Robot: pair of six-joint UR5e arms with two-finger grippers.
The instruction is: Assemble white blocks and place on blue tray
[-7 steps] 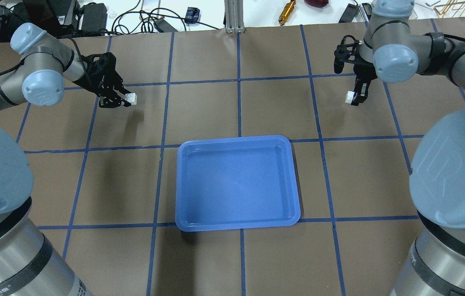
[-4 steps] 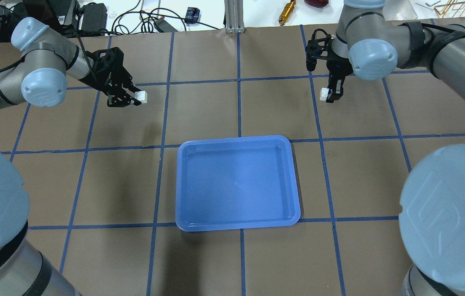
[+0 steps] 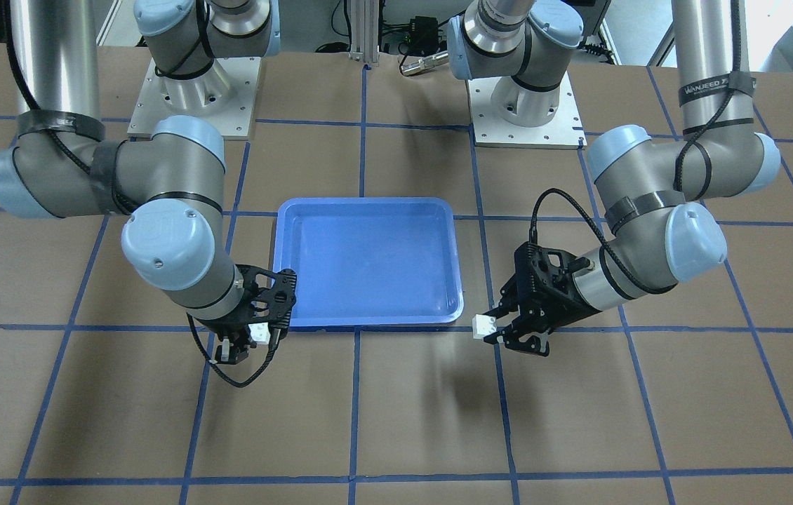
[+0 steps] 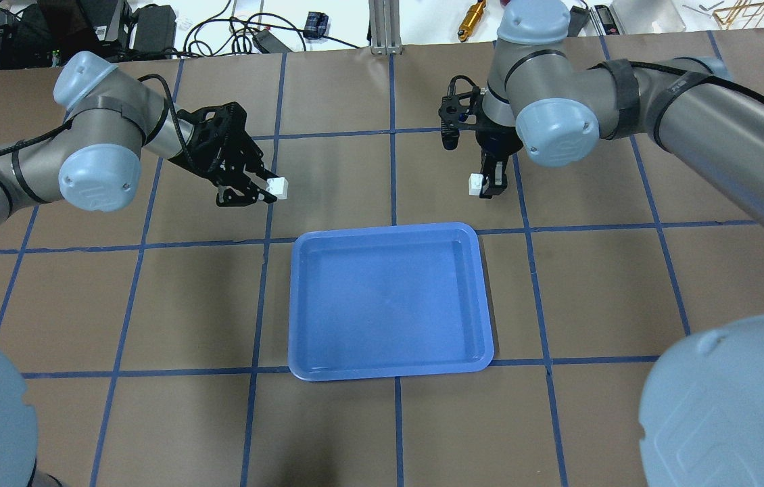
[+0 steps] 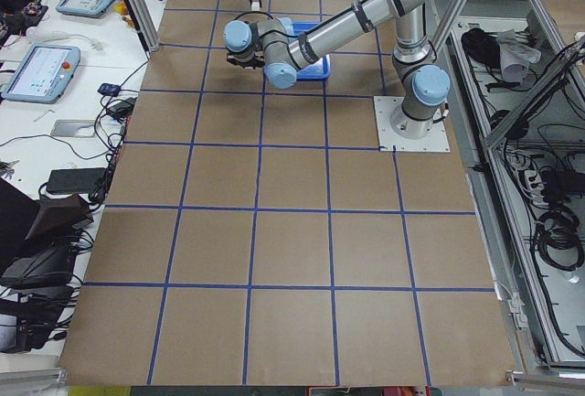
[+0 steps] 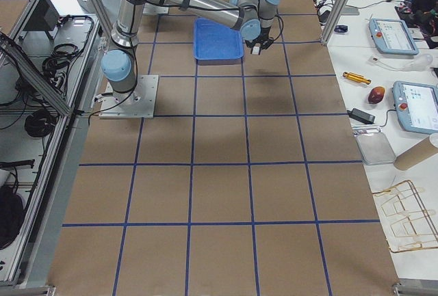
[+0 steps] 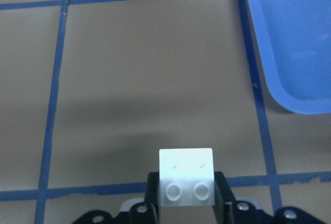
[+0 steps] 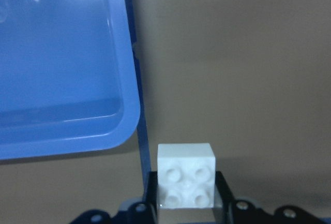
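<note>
Progress stands at about the halfway mark, by my reading. Largest of all, the brown paper-covered desk (image 4: pixel 186 304) with its blue tape grid carries the shallow glossy blue plastic tray (image 4: pixel 293 304), which lies in the middle, nearer the robot than either arm's tip, and holds nothing. Beyond its far edge the two arms face each other across a wide gap. The left pincer (image 4: pixel 261 189) is clamped on one small white square studded plastic block (image 4: pixel 278 187), held in the air off the tray's far-left corner. Its wrist view shows the block pinched between both fingers, with round studs on the face toward the lens. The right pincer (image 4: pixel 488 184) is likewise closed around the second small white studded block (image 4: pixel 474 184), hanging just past the tray's far-right corner, again flanked by two fingers in the wrist view. Both pick-ups look done, since neither block rests on the desk. What is left, as I judge it, is to bring the blocks over the tray, then set each one inside separately and let go. The blocks are still outside the tray, so the placing has not yet begun.
</note>
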